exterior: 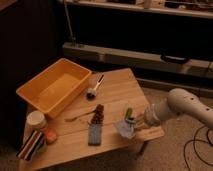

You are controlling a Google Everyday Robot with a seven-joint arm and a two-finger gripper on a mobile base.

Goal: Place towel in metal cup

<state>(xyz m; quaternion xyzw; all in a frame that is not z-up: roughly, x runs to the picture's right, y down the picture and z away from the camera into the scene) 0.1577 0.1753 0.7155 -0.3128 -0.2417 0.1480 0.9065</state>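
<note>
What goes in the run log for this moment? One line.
claw: right table edge, at towel | fingers: unclear | metal cup: not identified | towel: in claw, not placed

Hand (134, 121) at towel (124, 128), right of bin (54, 91).

From my feed, the hand (134, 123) sits over the small light wooden bench (115, 92); behind it, a long dark shelving unit (150, 50), speckled grey floor (172, 150), warm dim light.
</note>
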